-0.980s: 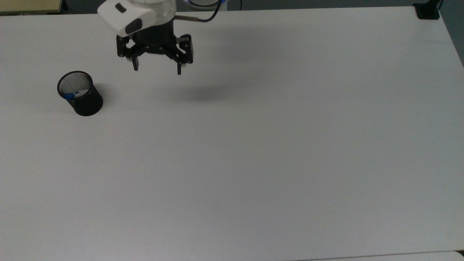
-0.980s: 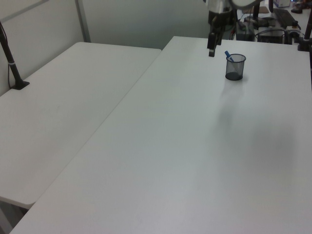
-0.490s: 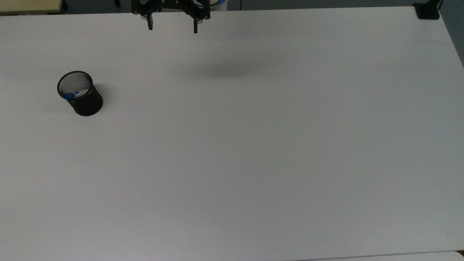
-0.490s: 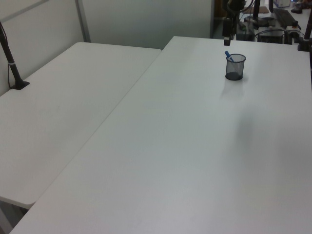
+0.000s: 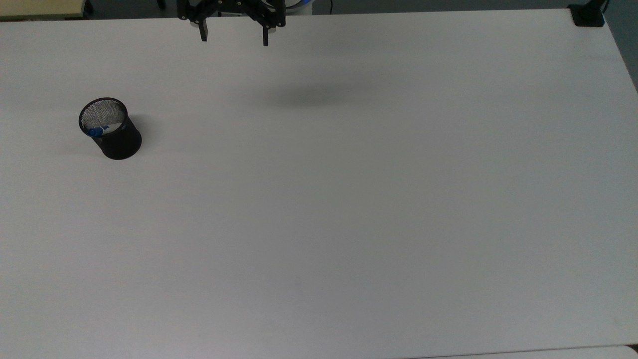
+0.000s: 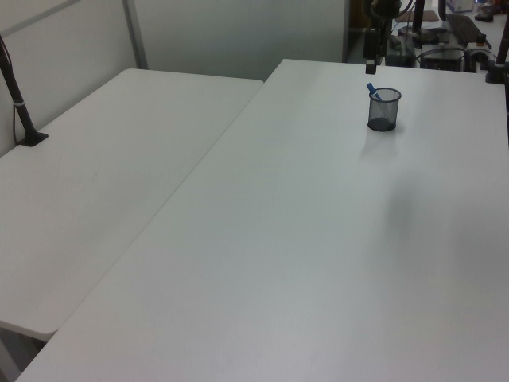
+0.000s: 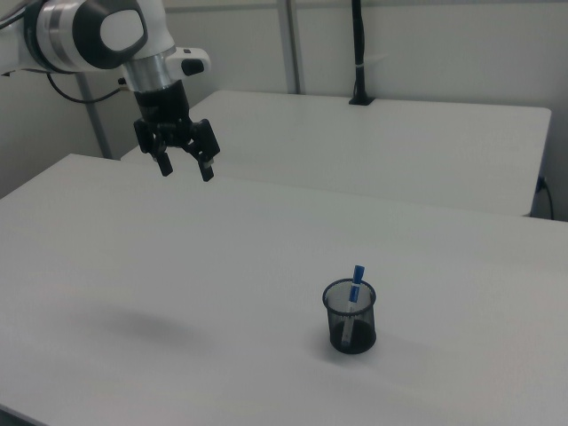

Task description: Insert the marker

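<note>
Right view: nearest, the black mesh cup stands upright on the white table, and the marker leans inside it, blue cap poking above the rim. Farther back, well apart from the cup, the gripper hangs high above the table, pointing down, its jaws spread apart with nothing between them.

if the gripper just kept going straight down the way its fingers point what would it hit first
Probably bare white table. The open gripper points downward, well apart from the black mesh cup holding the marker.
</note>
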Robot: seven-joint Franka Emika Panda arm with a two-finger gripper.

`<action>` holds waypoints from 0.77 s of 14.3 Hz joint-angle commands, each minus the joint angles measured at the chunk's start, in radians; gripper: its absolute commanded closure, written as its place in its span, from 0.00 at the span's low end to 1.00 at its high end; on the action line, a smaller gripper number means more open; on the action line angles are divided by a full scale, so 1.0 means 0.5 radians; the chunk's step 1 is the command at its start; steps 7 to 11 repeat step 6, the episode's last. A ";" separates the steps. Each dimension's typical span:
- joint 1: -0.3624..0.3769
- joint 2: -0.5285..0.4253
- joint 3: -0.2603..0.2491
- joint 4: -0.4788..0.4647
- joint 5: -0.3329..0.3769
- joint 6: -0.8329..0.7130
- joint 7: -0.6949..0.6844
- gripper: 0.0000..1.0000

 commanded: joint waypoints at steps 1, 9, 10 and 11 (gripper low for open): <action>0.043 -0.030 -0.032 -0.023 0.028 -0.043 0.026 0.00; 0.040 -0.030 -0.032 -0.020 0.028 -0.059 0.023 0.00; 0.040 -0.030 -0.032 -0.020 0.028 -0.059 0.023 0.00; 0.040 -0.030 -0.032 -0.020 0.028 -0.059 0.023 0.00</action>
